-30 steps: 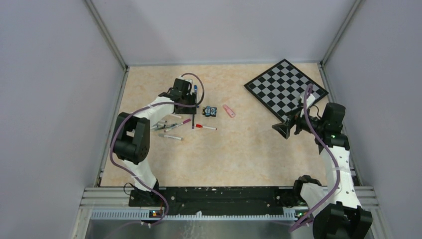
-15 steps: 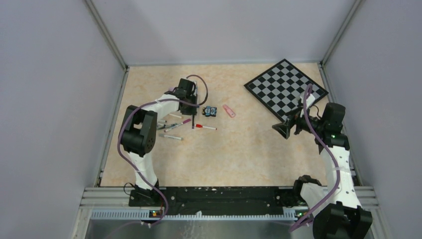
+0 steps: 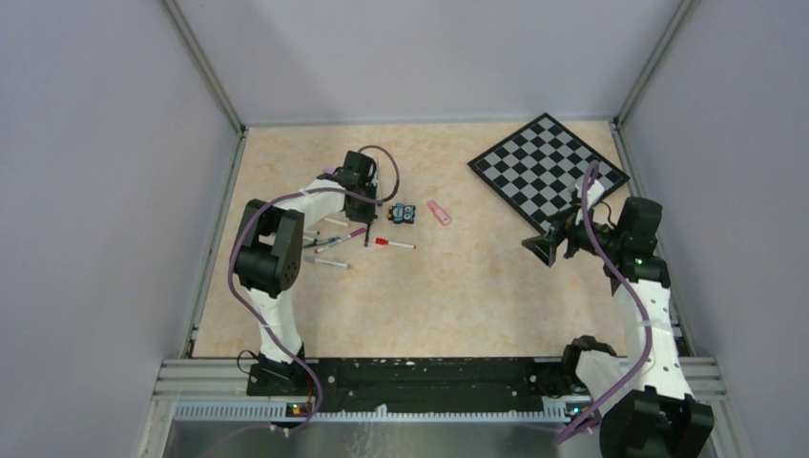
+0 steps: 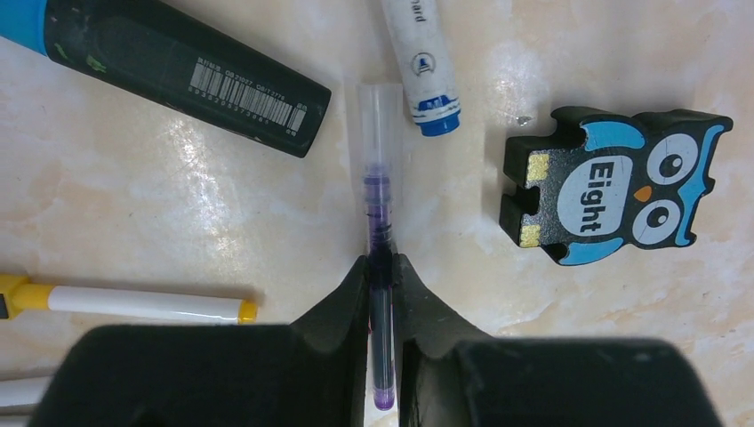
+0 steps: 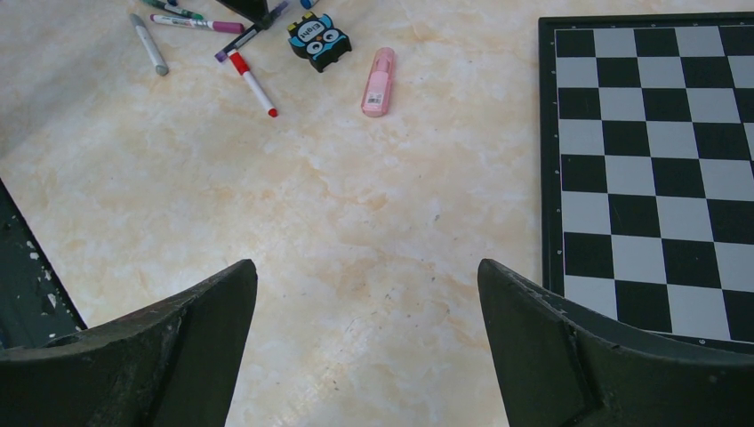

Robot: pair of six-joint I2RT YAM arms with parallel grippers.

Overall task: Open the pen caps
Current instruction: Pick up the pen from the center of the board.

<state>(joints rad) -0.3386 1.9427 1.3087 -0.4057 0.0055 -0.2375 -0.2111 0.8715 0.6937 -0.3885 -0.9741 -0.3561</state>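
The left gripper [image 4: 381, 267] pinched the thin, likely slippery purple pen [image 4: 380, 209]; the right gripper [image 5: 366, 294] hung wide open, empty. The clear cap [image 4: 381, 129] just ahead looked best to grab.

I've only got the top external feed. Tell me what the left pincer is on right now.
Observer: The left wrist view shows the left pincer closed on a thin purple pen lying on the table.
Operator: Describe the pen's far end.
Observer: What looks like a clear cap covers it, out beyond the fingers and not gripped by them.
Operator: Report what's crowding that cap.
Observer: A white marker ends in blue close beside it on the right; I can't tell whether they touch.
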